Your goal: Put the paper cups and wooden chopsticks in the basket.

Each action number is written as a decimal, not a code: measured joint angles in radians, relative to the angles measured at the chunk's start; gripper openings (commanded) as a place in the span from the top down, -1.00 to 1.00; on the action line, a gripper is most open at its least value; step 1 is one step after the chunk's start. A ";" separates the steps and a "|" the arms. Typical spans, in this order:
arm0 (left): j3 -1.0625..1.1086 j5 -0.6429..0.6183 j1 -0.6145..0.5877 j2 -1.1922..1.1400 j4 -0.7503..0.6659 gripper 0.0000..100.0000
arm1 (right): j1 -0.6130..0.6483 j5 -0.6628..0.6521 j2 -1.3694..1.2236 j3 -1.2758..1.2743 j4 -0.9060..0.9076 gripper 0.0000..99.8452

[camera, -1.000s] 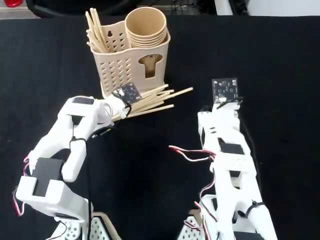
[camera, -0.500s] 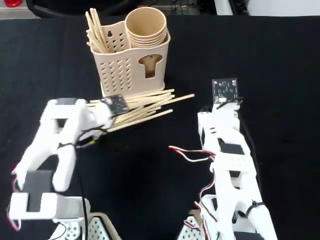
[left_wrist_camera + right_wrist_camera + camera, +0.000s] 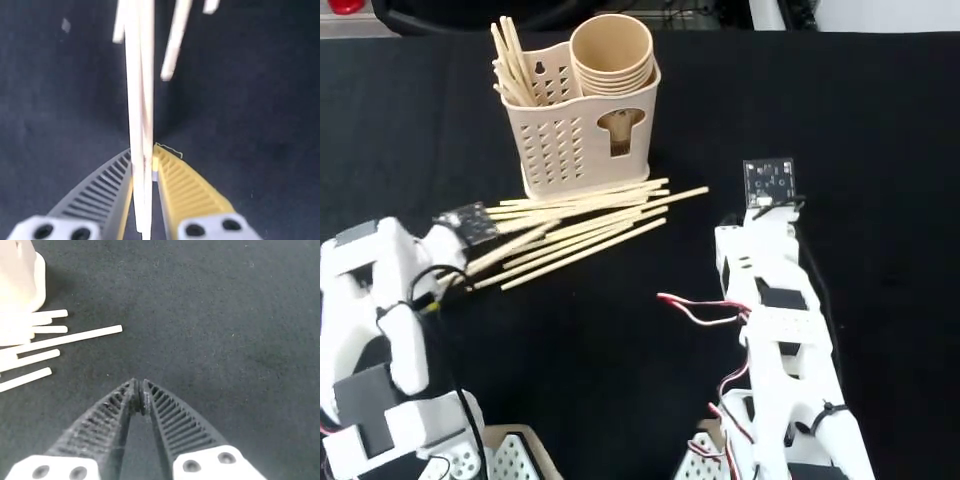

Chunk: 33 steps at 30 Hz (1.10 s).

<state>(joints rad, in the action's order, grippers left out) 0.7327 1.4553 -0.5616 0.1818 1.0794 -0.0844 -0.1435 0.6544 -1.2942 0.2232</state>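
A beige perforated basket (image 3: 570, 140) stands at the back of the black table, with stacked paper cups (image 3: 612, 52) in one compartment and several wooden chopsticks (image 3: 510, 65) upright in the other. More chopsticks (image 3: 585, 222) lie fanned on the table in front of it. My left gripper (image 3: 460, 268) is at their left ends. In the left wrist view it (image 3: 145, 172) is shut on a couple of chopsticks (image 3: 140, 100). My right gripper (image 3: 137, 396) is shut on nothing, just right of the fan's tips (image 3: 65, 337). From above it sits under its camera board (image 3: 769, 183).
The black table (image 3: 860, 110) is bare to the right of the basket and in front between the two arms. The basket's corner (image 3: 20, 275) shows in the right wrist view. Red and white wires (image 3: 695, 308) hang off the right arm.
The left arm has pulled back to the left, away from the basket, with chopsticks in its gripper. The loose bundle has spread into a fan. The right arm kept still.
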 measured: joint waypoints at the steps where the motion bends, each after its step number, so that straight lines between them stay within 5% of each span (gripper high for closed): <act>1: 0.000 0.009 -0.028 0.000 0.000 0.94 | 0.000 0.000 0.000 0.000 0.000 0.97; 8: 0.014 0.028 -0.209 0.000 -0.006 0.78 | 0.000 0.000 0.000 0.000 0.000 0.97; 14: 0.063 0.028 -0.224 0.003 -0.008 0.64 | 0.018 0.000 0.000 -0.008 0.000 0.97; 33: -0.018 -0.080 0.118 0.003 -0.187 0.64 | 0.021 0.000 0.000 -0.008 0.000 0.97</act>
<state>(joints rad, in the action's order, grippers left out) 0.7142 1.3755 -0.4434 0.1849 0.8922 -0.0629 -0.1435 0.6544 -1.3019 0.2232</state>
